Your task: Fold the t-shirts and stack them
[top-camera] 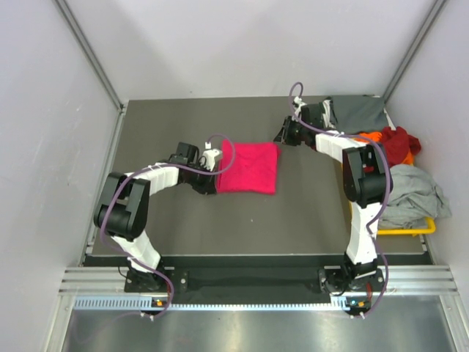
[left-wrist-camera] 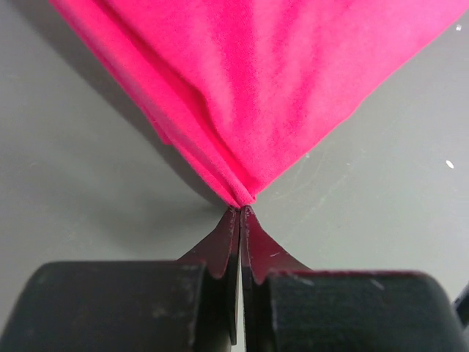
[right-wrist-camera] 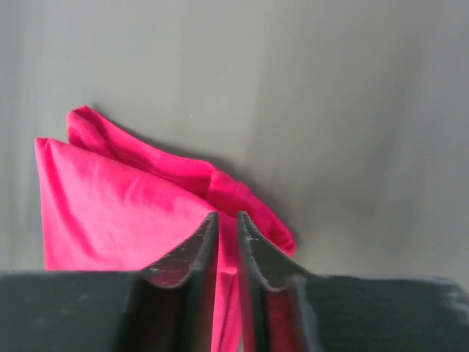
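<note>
Softly creased magenta t-shirt (top-camera: 248, 168) lies folded, seemingly square.

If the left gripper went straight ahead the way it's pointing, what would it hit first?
The pink t-shirt. The left gripper is shut with its tips right at the shirt's corner; whether it pinches the cloth is unclear.

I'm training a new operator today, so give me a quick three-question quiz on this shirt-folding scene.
1. True or false: the pink t-shirt lies in a crumpled, unfolded heap.
2. Which gripper is shut on its corner? A left, B right, C neither.
3. Fill in: the dark grey shirt lies at the table's far ___ corner.
Key: 1 false, it is folded flat; 2 A, the left gripper; 3 right.
</note>
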Controlling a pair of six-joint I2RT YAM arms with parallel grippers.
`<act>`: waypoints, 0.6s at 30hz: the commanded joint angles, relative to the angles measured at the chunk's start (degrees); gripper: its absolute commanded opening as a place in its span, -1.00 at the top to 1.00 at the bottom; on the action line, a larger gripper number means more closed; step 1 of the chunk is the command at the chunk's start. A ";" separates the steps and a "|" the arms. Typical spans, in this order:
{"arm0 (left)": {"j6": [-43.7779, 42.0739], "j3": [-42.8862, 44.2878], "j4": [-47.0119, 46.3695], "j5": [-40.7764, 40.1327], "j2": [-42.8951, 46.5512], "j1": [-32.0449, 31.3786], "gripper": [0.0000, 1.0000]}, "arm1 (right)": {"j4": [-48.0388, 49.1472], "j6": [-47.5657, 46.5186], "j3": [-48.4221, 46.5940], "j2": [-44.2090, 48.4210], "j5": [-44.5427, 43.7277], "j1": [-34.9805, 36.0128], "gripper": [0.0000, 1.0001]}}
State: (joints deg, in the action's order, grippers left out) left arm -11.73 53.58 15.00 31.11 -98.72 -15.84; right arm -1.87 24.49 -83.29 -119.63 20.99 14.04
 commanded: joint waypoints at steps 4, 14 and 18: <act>-1.89 1.44 2.39 4.22 2.74 0.28 0.57 | 0.38 -1.11 1.19 3.87 -2.62 -1.03 0.11; 0.82 5.12 0.30 1.58 6.79 2.30 0.25 | 6.79 4.95 19.55 16.01 -7.11 1.51 -0.07; 4.16 11.26 -1.21 2.11 0.04 2.30 0.22 | 12.57 9.60 25.79 15.84 -3.33 1.95 -0.12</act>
State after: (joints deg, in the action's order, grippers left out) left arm -10.50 59.86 17.32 32.71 -94.76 -13.63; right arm 3.86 30.11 -60.69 -105.14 15.53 14.96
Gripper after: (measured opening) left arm 0.384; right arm 0.555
